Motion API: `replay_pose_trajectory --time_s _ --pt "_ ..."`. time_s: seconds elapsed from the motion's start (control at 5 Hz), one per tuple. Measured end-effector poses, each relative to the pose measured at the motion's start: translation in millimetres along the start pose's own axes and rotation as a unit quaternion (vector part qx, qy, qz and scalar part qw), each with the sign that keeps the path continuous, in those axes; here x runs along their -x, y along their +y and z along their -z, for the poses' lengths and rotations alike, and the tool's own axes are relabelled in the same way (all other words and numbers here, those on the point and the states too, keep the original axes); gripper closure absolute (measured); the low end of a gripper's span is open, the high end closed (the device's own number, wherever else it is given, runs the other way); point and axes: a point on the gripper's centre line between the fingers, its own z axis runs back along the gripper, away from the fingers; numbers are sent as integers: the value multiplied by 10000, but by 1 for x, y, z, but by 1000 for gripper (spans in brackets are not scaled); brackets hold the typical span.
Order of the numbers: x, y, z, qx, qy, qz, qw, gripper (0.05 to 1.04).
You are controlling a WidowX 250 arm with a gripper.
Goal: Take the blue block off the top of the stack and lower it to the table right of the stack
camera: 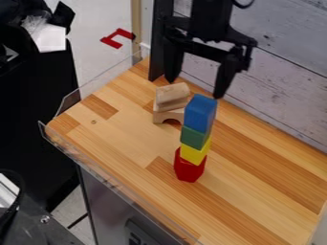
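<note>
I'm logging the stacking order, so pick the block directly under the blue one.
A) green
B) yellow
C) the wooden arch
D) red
A: the green block sits right beneath the blue block, with the yellow block next below and the red block at the bottom.

Beyond the gripper (195, 89) you see a weathered, pale plank wall (281, 81), beneath it a striped wooden tabletop (127, 139) with clear edging (96, 165), and, well off to its left in your view, light flooring (96, 14), a red marking (110, 41) and a bulky black furnishing (38, 110).
</note>
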Motion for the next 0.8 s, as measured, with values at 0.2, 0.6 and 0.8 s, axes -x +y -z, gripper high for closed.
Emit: replay_pose_trajectory --time_s 0.2,0.6,0.8 --pt "0 -4 3 102 -19 29 9999 83" --pt "-5 -8 29 289 103 166 9994 83" --pt "-6 -6 39 243 216 173 9993 83"
